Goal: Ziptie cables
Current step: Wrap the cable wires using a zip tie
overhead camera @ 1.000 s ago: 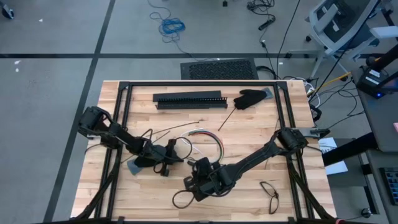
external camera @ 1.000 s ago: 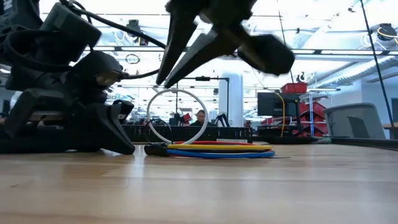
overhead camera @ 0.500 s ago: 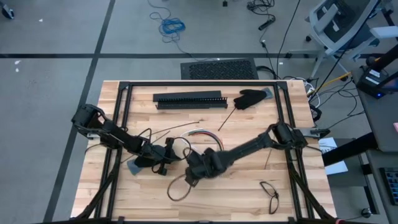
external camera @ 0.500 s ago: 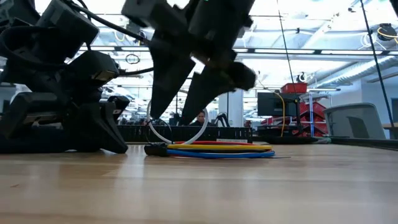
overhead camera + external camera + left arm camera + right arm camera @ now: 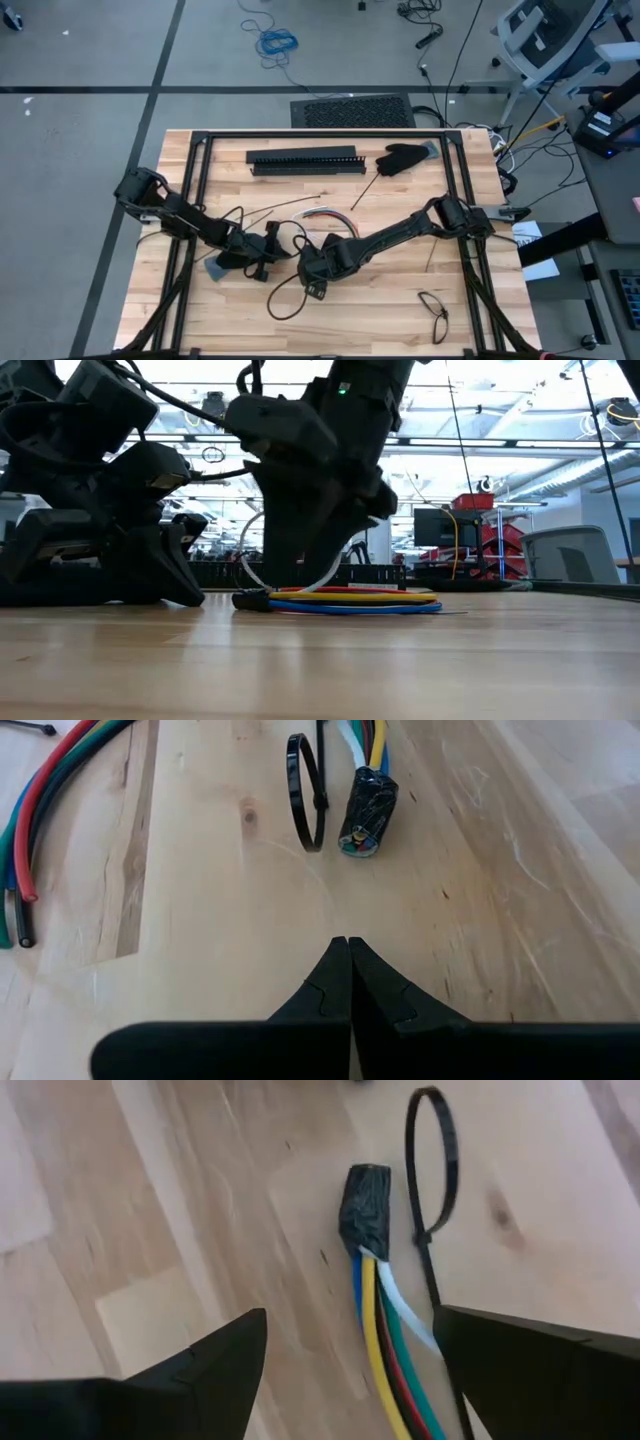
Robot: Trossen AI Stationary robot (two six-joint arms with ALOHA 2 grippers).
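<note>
- The right claw (image 5: 312,283) hangs low over the middle of the wooden desk (image 5: 400,310), its two fingers (image 5: 215,1355) spread wide with nothing between them.
- In the right wrist view, the cables (image 5: 378,1320) lie on the desk in the gap ahead of those spread fingers: blue, yellow, white, green and red strands running side by side.
- The strands join at one end in a stub wrapped in black tape (image 5: 366,1208).
- A black zip tie (image 5: 432,1165), closed into a loop, lies just beside the taped end; its tail runs along the bundle. Whether it touches the cables I cannot tell.
- The left claw (image 5: 268,250) rests low on the desk just left of the right one. Its fingers (image 5: 347,982) are pressed together and hold nothing.
- In the left wrist view the taped cable end and the zip tie loop lie ahead of the closed fingertips, apart from them.
- From above, the cables (image 5: 335,222) curve in an arc near the desk's centre, between the two claws and a long black slotted bar (image 5: 304,160) at the far edge.
- A black glove (image 5: 402,157) lies beside that bar.
- In the low view the cable bundle (image 5: 350,600) lies flat on the desk with a white strand arching up behind the right arm.
</note>
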